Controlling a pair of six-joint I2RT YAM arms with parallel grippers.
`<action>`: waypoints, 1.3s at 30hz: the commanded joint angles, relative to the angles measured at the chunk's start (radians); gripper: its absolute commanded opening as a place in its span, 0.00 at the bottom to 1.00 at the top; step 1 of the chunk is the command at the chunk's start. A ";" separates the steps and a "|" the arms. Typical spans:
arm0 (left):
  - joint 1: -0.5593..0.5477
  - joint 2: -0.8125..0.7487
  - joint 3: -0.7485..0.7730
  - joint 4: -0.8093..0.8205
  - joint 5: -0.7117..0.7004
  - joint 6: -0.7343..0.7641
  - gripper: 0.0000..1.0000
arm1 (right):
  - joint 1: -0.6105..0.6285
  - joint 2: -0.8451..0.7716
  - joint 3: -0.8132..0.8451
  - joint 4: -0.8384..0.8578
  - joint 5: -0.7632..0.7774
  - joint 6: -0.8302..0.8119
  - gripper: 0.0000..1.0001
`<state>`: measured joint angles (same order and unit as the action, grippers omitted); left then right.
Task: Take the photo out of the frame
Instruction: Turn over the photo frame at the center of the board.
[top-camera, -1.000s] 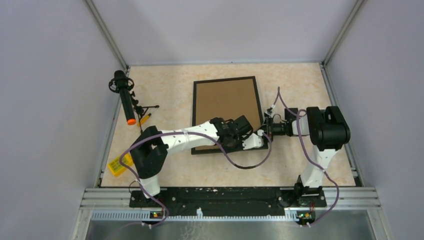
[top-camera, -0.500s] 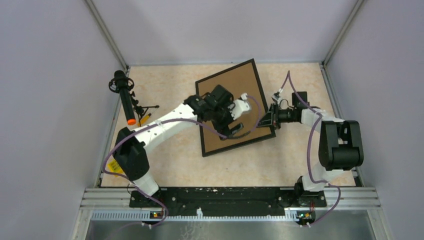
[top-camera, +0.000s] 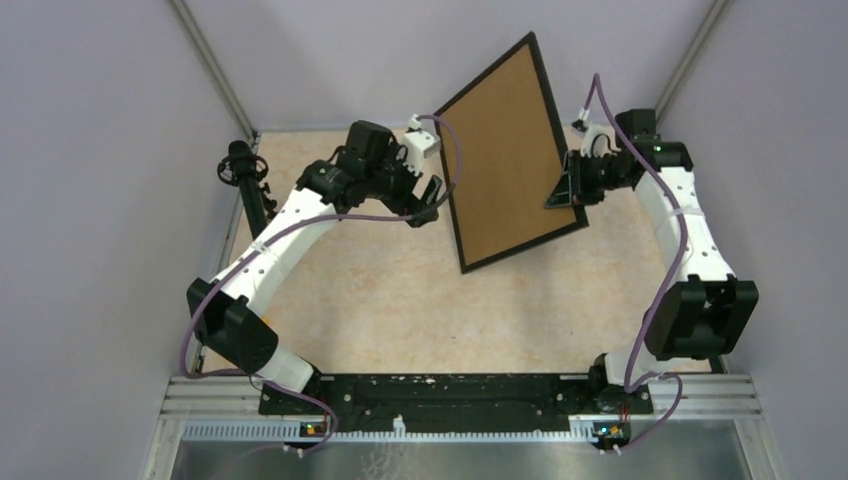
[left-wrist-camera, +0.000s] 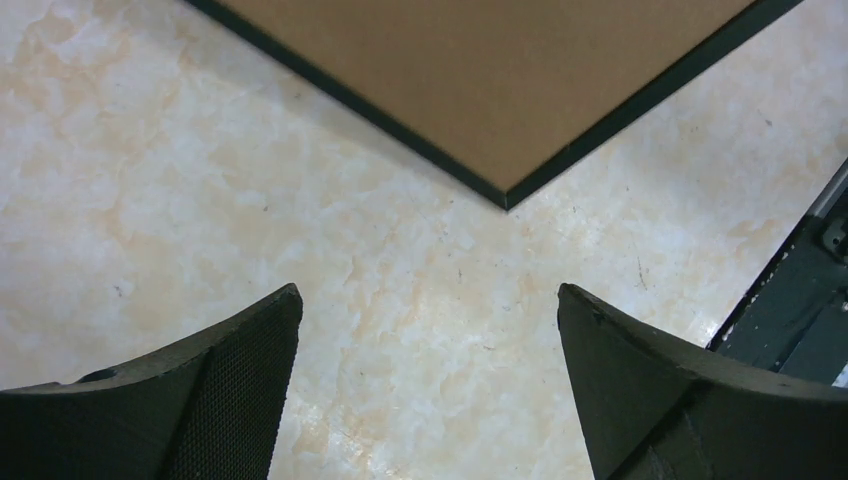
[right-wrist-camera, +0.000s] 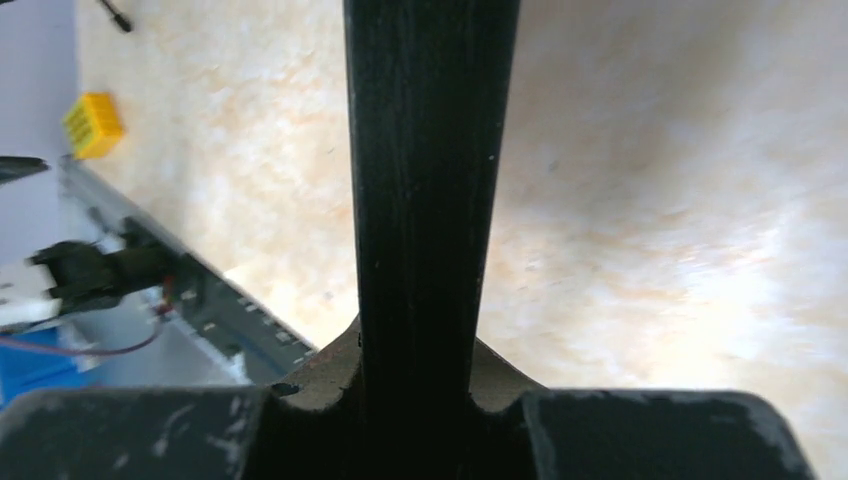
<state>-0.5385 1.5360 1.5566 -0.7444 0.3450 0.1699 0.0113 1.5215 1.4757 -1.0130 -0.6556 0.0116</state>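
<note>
Firmly, the right claw (top-camera: 566, 193) pinches the right edge of the frame (top-camera: 505, 150), its fingers pressed onto the thin black border. The frame is raised above the table (top-camera: 400, 300) and tilted, with its brown back facing the overhead camera and one corner pointing down toward the marbled surface. The left claw (top-camera: 430, 192) is spread wide just beside the frame's left edge, gripping nothing. A small yellow block (right-wrist-camera: 92, 123) lies near the table's edge.

Wide-spread left gripper (left-wrist-camera: 428, 295), frame (left-wrist-camera: 480, 70) corner with brown back, beige marbled table (left-wrist-camera: 150, 200) beneath
</note>
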 joint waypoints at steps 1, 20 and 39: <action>0.083 -0.046 0.017 0.074 0.081 -0.078 0.99 | 0.038 -0.058 0.222 0.061 0.323 -0.321 0.00; 0.436 -0.055 0.030 0.163 0.435 -0.239 0.99 | 0.661 -0.359 -0.444 0.953 1.252 -1.021 0.00; 0.449 -0.027 -0.016 0.175 0.497 -0.242 0.99 | 0.943 0.059 -1.276 2.314 1.395 -1.469 0.00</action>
<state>-0.0929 1.5093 1.5543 -0.6010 0.7937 -0.0814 0.9051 1.4742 0.2279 0.9485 0.7231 -1.3880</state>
